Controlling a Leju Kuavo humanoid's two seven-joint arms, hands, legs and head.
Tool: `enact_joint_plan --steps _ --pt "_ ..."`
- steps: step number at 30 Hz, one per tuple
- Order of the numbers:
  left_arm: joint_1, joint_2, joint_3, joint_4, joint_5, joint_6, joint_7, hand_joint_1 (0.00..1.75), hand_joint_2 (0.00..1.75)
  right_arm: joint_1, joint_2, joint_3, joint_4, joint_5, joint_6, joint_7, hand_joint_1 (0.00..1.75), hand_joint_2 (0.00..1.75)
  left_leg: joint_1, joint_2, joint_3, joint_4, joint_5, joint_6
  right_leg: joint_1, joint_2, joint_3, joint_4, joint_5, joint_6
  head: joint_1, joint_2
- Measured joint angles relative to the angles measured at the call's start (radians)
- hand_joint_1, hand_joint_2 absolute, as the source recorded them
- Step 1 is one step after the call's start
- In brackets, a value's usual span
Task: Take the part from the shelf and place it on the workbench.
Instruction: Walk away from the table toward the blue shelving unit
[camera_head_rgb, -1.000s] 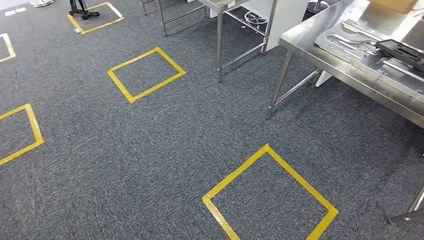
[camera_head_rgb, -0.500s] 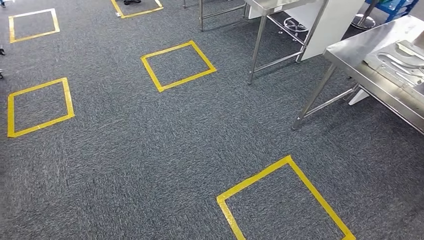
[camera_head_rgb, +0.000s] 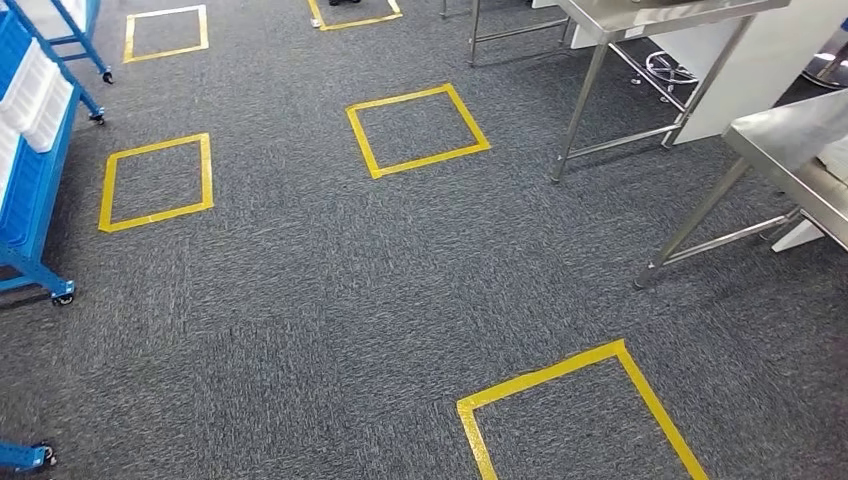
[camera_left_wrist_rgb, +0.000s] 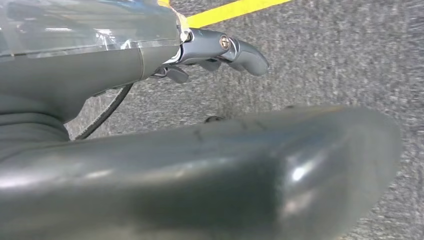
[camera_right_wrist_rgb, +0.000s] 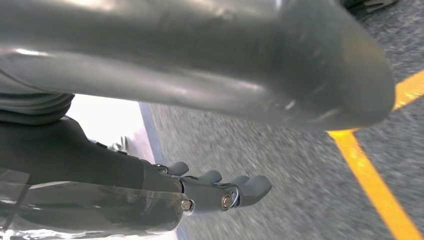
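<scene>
Nearest to you, at the bottom of the head view, a yellow tape square (camera_head_rgb: 580, 410) lies on the grey carpet (camera_head_rgb: 330, 300). The left hand (camera_left_wrist_rgb: 215, 52) hangs above carpet in its wrist view; its fingers (camera_left_wrist_rgb: 245, 55) are extended, slightly apart and hold nothing. The right hand (camera_right_wrist_rgb: 215, 192) likewise hangs over carpet beside a yellow tape line (camera_right_wrist_rgb: 375, 185); its fingers (camera_right_wrist_rgb: 250, 187) are loosely extended and hold nothing.

Further out, at the left edge of the head view, you see a blue wheeled shelf (camera_head_rgb: 30, 150) carrying white bins (camera_head_rgb: 40, 95). You cannot tell from these frames whether the part sits on it. At the right edge stands the corner of a steel bench (camera_head_rgb: 790, 150) on slanted legs.

Two more tape squares lie mid-frame, one left (camera_head_rgb: 155, 180), one centre (camera_head_rgb: 418, 128). Beyond, at the upper right, a second steel bench (camera_head_rgb: 640, 15) stands before a white panel (camera_head_rgb: 760, 60).
</scene>
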Motion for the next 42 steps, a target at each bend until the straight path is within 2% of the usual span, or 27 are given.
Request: enact_joint_plan --steps 1,2,3,5,7,10,12,13,15,16,17,18,19,21,23,24,25,27,29,31,32,33,35,36,38,40,42 --pt "0.001 0.003 0.0 0.0 -0.007 -0.003 0.003 0.0 0.0 -0.001 0.0 0.002 0.0 0.002 -0.002 -0.006 0.0 0.0 0.004 0.002 -0.017 0.033 -0.006 -0.005 0.0 -0.014 0.0 0.0 -0.001 0.001 0.0 0.0" --pt "0.002 0.006 -0.001 0.0 -0.016 -0.004 0.004 0.0 0.0 -0.003 0.0 0.004 0.0 0.004 -0.003 -0.01 0.0 0.0 0.01 0.006 -0.013 0.026 0.01 -0.01 -0.002 -0.027 0.001 0.002 -0.003 0.004 0.0 0.0" --pt "0.002 0.008 -0.002 -0.001 -0.024 -0.005 0.003 0.0 0.0 -0.006 0.0 0.006 0.0 0.003 -0.004 -0.012 0.0 0.0 0.016 0.013 0.012 -0.02 0.041 -0.016 -0.005 -0.039 0.003 0.005 -0.007 0.01 0.0 0.0" --pt "0.0 0.011 -0.009 0.0 -0.045 -0.009 -0.009 0.0 0.0 -0.01 -0.002 0.006 -0.001 -0.003 -0.009 -0.007 0.0 0.0 0.026 0.052 0.083 -0.154 0.102 -0.028 -0.008 -0.06 0.006 0.02 -0.02 0.028 -0.001 0.0" --pt "-0.003 0.013 -0.022 0.0 -0.064 -0.016 -0.031 0.0 0.0 -0.015 -0.002 0.005 -0.004 -0.013 -0.021 0.006 0.0 0.0 0.026 0.074 0.114 -0.219 0.12 -0.018 -0.005 -0.076 0.008 0.032 -0.032 0.046 0.0 0.0" --pt "-0.003 0.022 -0.031 -0.001 -0.048 -0.016 -0.062 0.0 0.0 -0.022 0.014 0.007 -0.005 0.01 -0.029 0.026 0.0 0.0 0.021 0.049 0.108 -0.22 0.121 0.011 -0.011 -0.087 0.015 0.031 -0.037 0.059 0.004 0.0" --pt "-0.003 0.025 -0.028 -0.001 -0.027 -0.01 -0.082 0.0 0.0 -0.015 0.03 0.012 -0.007 0.034 -0.029 0.029 0.0 0.0 0.018 0.03 0.107 -0.222 0.125 0.024 -0.017 -0.05 -0.003 0.077 -0.075 0.062 0.006 0.0" --pt "-0.003 0.026 -0.027 -0.002 -0.023 -0.007 -0.089 0.0 0.0 -0.008 0.039 0.014 -0.008 0.041 -0.029 0.029 0.0 0.0 0.015 0.02 0.106 -0.223 0.127 0.028 -0.017 -0.022 -0.031 0.135 -0.11 0.06 0.007 0.0" --pt "-0.003 0.029 -0.027 -0.002 -0.022 -0.003 -0.095 0.0 0.0 0.006 0.053 0.015 -0.01 0.048 -0.027 0.029 0.0 0.0 0.004 -0.005 0.103 -0.223 0.128 0.037 -0.009 0.01 -0.108 0.282 -0.174 0.047 0.008 0.0" --pt "-0.002 0.03 -0.027 -0.002 -0.023 -0.002 -0.095 0.0 0.0 0.011 0.058 0.015 -0.011 0.051 -0.026 0.029 0.0 0.0 -0.003 -0.019 0.102 -0.223 0.128 0.04 -0.002 0.015 -0.138 0.331 -0.182 0.038 0.009 0.0" --pt "-0.001 0.031 -0.027 -0.003 -0.025 0.0 -0.092 0.0 0.0 0.016 0.061 0.014 -0.013 0.052 -0.024 0.029 0.0 0.0 -0.009 -0.033 0.103 -0.223 0.128 0.044 0.008 0.019 -0.151 0.341 -0.168 0.026 0.009 0.0" --pt "0.0 0.032 -0.027 -0.003 -0.03 0.002 -0.086 0.0 0.0 0.019 0.064 0.014 -0.016 0.054 -0.023 0.028 0.0 0.0 -0.014 -0.048 0.106 -0.223 0.127 0.046 0.02 0.025 -0.142 0.307 -0.133 0.012 0.009 0.0" --pt "0.001 0.032 -0.027 -0.003 -0.036 0.007 -0.078 0.0 0.0 0.022 0.066 0.014 -0.02 0.055 -0.023 0.025 0.0 0.0 -0.017 -0.061 0.109 -0.224 0.127 0.048 0.034 0.04 -0.118 0.24 -0.086 -0.004 0.009 0.0" --pt "0.0 0.029 -0.027 -0.002 -0.047 0.015 -0.058 0.0 0.0 0.024 0.067 0.013 -0.031 0.057 -0.023 0.017 0.0 0.0 -0.017 -0.083 0.111 -0.224 0.127 0.049 0.054 0.092 -0.063 0.102 -0.014 -0.033 0.008 0.0" --pt "0.001 0.027 -0.027 -0.002 -0.054 0.02 -0.04 0.0 0.0 0.026 0.069 0.012 -0.042 0.063 -0.025 0.007 0.0 0.0 -0.013 -0.105 0.107 -0.227 0.13 0.046 0.059 0.12 -0.043 0.048 0.003 -0.047 0.011 0.0" --pt "0.003 0.027 -0.027 -0.002 -0.057 0.022 -0.032 0.0 0.0 0.026 0.071 0.011 -0.046 0.068 -0.026 0.0 0.0 0.0 -0.012 -0.119 0.106 -0.232 0.133 0.042 0.058 0.11 -0.039 0.039 0.007 -0.049 0.012 0.0" --pt "0.006 0.027 -0.027 -0.003 -0.059 0.024 -0.025 0.0 0.0 0.026 0.076 0.011 -0.05 0.074 -0.028 -0.008 0.0 0.0 -0.013 -0.122 0.107 -0.235 0.135 0.04 0.054 0.097 -0.032 0.024 0.012 -0.048 0.014 0.0" --pt "0.01 0.03 -0.026 -0.003 -0.062 0.028 -0.016 0.0 0.0 0.028 0.084 0.01 -0.057 0.084 -0.031 -0.026 0.0 0.0 -0.02 -0.08 0.098 -0.211 0.112 0.035 0.046 0.068 -0.01 -0.012 0.026 -0.043 0.013 0.0" --pt "0.009 0.032 -0.026 -0.003 -0.065 0.031 -0.011 0.0 0.0 0.031 0.091 0.008 -0.061 0.088 -0.032 -0.034 0.0 0.0 -0.018 -0.018 0.052 -0.113 0.05 0.021 0.041 0.036 0.002 -0.03 0.03 -0.038 0.012 0.0" --pt "0.007 0.035 -0.025 -0.003 -0.066 0.032 -0.009 0.0 0.0 0.033 0.095 0.005 -0.062 0.093 -0.032 -0.039 0.0 0.0 -0.007 0.0 -0.005 -0.001 0.003 0.001 0.036 0.002 0.002 -0.026 0.024 -0.032 0.012 0.0" --pt "0.009 0.037 -0.025 -0.003 -0.067 0.033 -0.008 0.0 0.0 0.033 0.098 0.004 -0.063 0.096 -0.032 -0.044 0.0 0.0 0.0 0.003 -0.014 0.015 0.006 -0.008 0.033 -0.013 0.001 -0.021 0.02 -0.028 0.012 0.0" --pt "0.01 0.038 -0.025 -0.003 -0.068 0.033 -0.007 0.0 0.0 0.033 0.1 0.003 -0.064 0.1 -0.032 -0.05 0.0 0.0 0.006 0.008 -0.002 -0.006 0.026 -0.018 0.028 -0.027 0.0 -0.014 0.015 -0.022 0.012 0.0" --pt "0.013 0.041 -0.025 -0.003 -0.07 0.033 -0.007 0.0 0.0 0.031 0.102 0.0 -0.067 0.109 -0.032 -0.063 0.0 0.0 0.015 0.039 0.064 -0.129 0.088 -0.032 0.018 -0.051 -0.004 0.007 0.001 -0.008 0.011 0.0" --pt "0.012 0.042 -0.025 -0.003 -0.07 0.033 -0.009 0.0 0.0 0.031 0.102 -0.003 -0.069 0.113 -0.033 -0.068 0.0 0.0 0.016 0.058 0.094 -0.185 0.111 -0.033 0.015 -0.06 -0.006 0.02 -0.008 0.001 0.011 0.0" --pt "0.01 0.045 -0.024 -0.003 -0.07 0.033 -0.013 0.0 0.0 0.028 0.103 -0.011 -0.074 0.123 -0.033 -0.076 0.0 0.0 0.014 0.077 0.115 -0.227 0.123 -0.014 0.016 -0.075 -0.005 0.036 -0.021 0.016 0.013 0.0" --pt "0.009 0.05 -0.022 -0.003 -0.069 0.033 -0.017 0.0 0.0 0.023 0.104 -0.014 -0.074 0.131 -0.033 -0.08 0.0 0.0 0.01 0.059 0.112 -0.226 0.126 0.01 0.013 -0.086 -0.002 0.039 -0.025 0.028 0.015 0.0" --pt "0.01 0.055 -0.019 -0.003 -0.069 0.034 -0.018 0.0 0.0 0.019 0.104 -0.016 -0.074 0.139 -0.033 -0.082 0.0 0.0 0.009 0.042 0.111 -0.232 0.133 0.026 0.005 -0.057 -0.009 0.063 -0.05 0.04 0.016 0.0"
